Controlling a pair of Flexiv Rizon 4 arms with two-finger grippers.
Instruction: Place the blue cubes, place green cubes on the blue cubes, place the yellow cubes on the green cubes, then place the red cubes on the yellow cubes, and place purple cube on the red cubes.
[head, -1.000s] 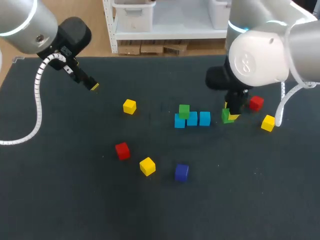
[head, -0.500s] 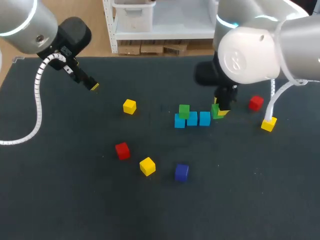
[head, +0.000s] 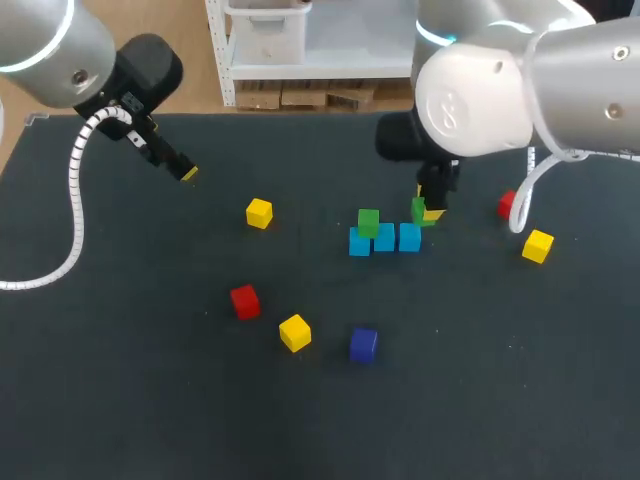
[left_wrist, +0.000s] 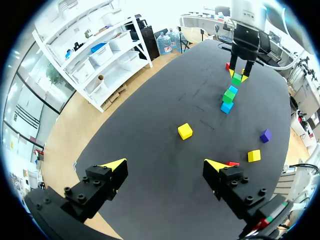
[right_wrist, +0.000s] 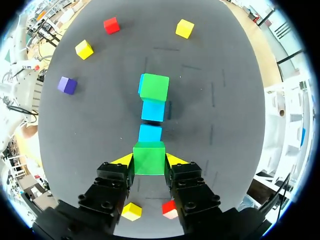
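Green cube (right_wrist: 149, 158): up in the air, just by the end of the blue cubes (head: 385, 239), mid worktop (head: 150, 400).
Right fingers (right_wrist: 174, 160): shut tight on its two sides.
Do it well: line it up flat over the blue ones, go down slowly, miss the other green cube (head: 368, 222).
Right arm: comes in from the right, points straight down.
Left fingers (left_wrist: 114, 165): wide open, holding nothing.

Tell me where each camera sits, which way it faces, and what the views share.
Head view: fixed above and behind the robot, looking down on the table; both arms enter, left gripper and right gripper.
Left wrist view: on the left wrist, looking past its open fingers toward the blue cubes.
Right wrist view: on the right wrist, looking down past its fingers shut on the held green cube.
Shared: all show the held green cube and the blue cubes.
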